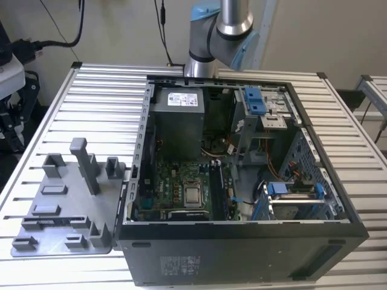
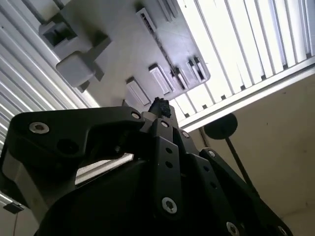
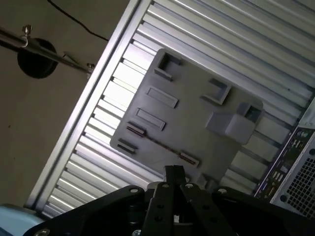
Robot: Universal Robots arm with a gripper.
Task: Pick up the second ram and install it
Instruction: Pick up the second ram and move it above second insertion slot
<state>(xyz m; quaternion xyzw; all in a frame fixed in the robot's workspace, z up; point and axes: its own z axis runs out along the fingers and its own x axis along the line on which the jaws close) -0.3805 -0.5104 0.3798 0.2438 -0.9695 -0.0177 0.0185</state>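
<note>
the gripper [image 3: 173, 173] has its fingertips pressed together, with nothing between them. well apart from it, out beyond its tips, the second ram [image 3: 162, 144] looks to be the thin dark strip standing on edge in the long slot of the grey fixture [image 3: 197, 118], between two end clips, on the ribbed tabletop [image 3: 236, 44]. seen edge-on, so i cannot be sure.

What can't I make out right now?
- Exterior view: arm cut off by the top edge.
- Exterior view: memory slots too small and dark to tell if filled.
- First wrist view: dark strip on grey fixture, ram or bare groove unclear.
- Both wrist views: gripper covers part of fixture.
</note>
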